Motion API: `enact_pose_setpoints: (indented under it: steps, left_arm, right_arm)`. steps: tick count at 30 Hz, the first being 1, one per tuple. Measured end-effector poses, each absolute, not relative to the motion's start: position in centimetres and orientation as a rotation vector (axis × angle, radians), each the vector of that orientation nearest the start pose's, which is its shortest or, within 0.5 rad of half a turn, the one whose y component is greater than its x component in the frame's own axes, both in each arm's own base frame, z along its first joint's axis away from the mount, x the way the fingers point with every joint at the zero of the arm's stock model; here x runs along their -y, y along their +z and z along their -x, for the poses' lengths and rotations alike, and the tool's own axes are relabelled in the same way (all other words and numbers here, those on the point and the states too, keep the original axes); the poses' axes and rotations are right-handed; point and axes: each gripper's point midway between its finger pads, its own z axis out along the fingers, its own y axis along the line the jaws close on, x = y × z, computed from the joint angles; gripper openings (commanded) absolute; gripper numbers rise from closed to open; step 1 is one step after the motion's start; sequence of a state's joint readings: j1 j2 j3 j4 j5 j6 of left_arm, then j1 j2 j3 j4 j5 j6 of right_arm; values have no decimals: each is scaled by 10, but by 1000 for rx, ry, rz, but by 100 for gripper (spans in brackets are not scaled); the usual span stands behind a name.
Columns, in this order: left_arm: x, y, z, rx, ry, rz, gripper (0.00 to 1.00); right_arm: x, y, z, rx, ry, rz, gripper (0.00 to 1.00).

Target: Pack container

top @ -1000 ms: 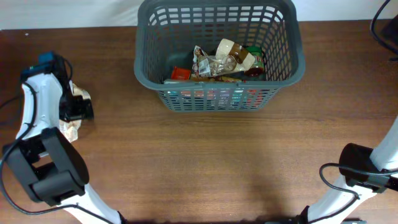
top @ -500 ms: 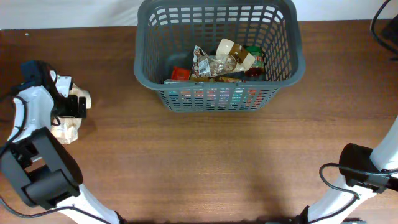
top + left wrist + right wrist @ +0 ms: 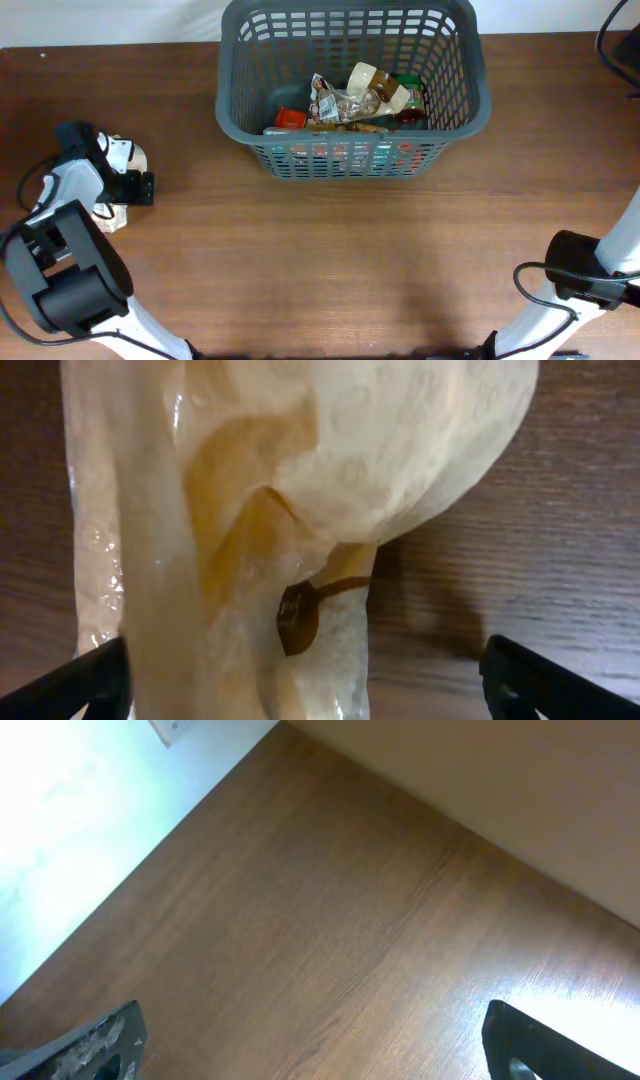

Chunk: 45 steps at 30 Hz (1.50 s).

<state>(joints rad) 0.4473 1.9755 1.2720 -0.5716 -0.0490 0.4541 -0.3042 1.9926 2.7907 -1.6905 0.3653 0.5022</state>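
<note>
The container (image 3: 352, 156) is a large dark grey lattice basket at the back middle of the table. It holds several grocery items, among them a clear crinkled packet (image 3: 345, 103) and a red packet (image 3: 290, 118). A pale beige plastic bag (image 3: 127, 155) lies on the table at the far left. My left gripper (image 3: 128, 186) is right over it, open, with the bag (image 3: 300, 500) between the spread fingers (image 3: 320, 685). My right gripper (image 3: 320, 1040) is open and empty above bare wood. In the overhead view only part of the right arm shows.
The table's left edge is close to the bag. A white wall (image 3: 80, 810) runs along the table edge in the right wrist view. A dark cable (image 3: 612, 40) hangs at the top right corner.
My left gripper has shifted slightly right and toward the front over the beige bag, and its wrist has turned. The bag stays on the table. The right arm has not moved.
</note>
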Motion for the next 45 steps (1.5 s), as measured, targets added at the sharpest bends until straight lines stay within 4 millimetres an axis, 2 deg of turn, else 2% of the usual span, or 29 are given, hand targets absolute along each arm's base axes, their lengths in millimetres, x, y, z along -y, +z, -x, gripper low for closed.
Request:
enact_pose_setpoints:
  steps: [2, 3, 14, 16, 18, 19, 20, 22, 24, 25, 26, 27, 28, 30, 31, 32, 34, 36, 40, 41, 42, 45]
  left_arm:
    - [-190, 7, -375, -2883, 262, -3, 18]
    - [-191, 6, -374, -2885, 270, -4, 4]
    - [-195, 17, -377, -2881, 274, -2, 2]
    - [-196, 28, -383, -2873, 271, -7, 2]
    - [-198, 50, -400, -2829, 282, -19, 2]
    - [-199, 68, -414, -2786, 293, -30, 2]
    - [-200, 105, -439, -2689, 318, -52, 2]
    - [-192, 165, -464, -2552, 326, -86, 2]
    - [-177, 233, -491, -2378, 307, -133, 2]
    - [-159, 280, -504, -2256, 277, -182, 2]
    - [-147, 306, -508, -2189, 258, -215, 2]
    - [-114, 359, -512, -2050, 207, -298, 2]
    - [-85, 396, -509, -1954, 167, -366, 2]
    - [-10, 464, -495, -1755, 65, -519, 2]
    - [3, 471, -493, -1731, 48, -543, 2]
    - [28, 483, -489, -1690, 20, -584, 2]
    - [48, 483, -487, -1689, 8, -605, 2]
    - [49, 470, -488, -1757, 45, -580, 2]
    - [14, 420, -492, -1981, 181, -476, 4]
    - [5, 411, -494, -2020, 200, -449, 16]
    - [-4, 402, -496, -2054, 215, -414, 99]
    - [-29, 387, -500, -2117, 239, -312, 99]
  right_arm:
    - [179, 389, -366, -2156, -359, -1090, 99]
    - [179, 389, -366, -2156, -360, -1090, 99]
    - [179, 389, -366, -2157, -359, -1090, 99]
    - [179, 389, -366, -2156, -359, -1090, 99]
    - [179, 389, -366, -2157, -359, -1090, 99]
    - [179, 389, -366, -2156, -359, -1091, 99]
    - [179, 389, -366, -2156, -359, -1091, 99]
    - [179, 389, -366, -2156, -360, -1090, 99]
    - [179, 389, -366, -2156, -359, -1091, 99]
    - [179, 389, -366, -2156, -359, -1090, 99]
    - [179, 389, -366, -2156, -359, -1090, 99]
    - [179, 389, -366, -2156, -359, -1091, 99]
    - [179, 389, -366, -2157, -359, -1090, 99]
    - [179, 389, -366, -2156, -359, -1091, 99]
    - [179, 389, -366, -2156, -360, -1090, 99]
    - [179, 389, -366, -2157, -359, -1090, 99]
    - [179, 389, -366, -2156, -360, -1090, 99]
    - [179, 389, -366, -2157, -359, -1090, 99]
    - [179, 389, -366, -2156, -360, -1090, 99]
    - [179, 389, -366, -2156, -360, -1090, 99]
    - [179, 389, -366, -2156, -359, -1090, 99]
    - [179, 389, -366, -2156, -359, -1091, 99]
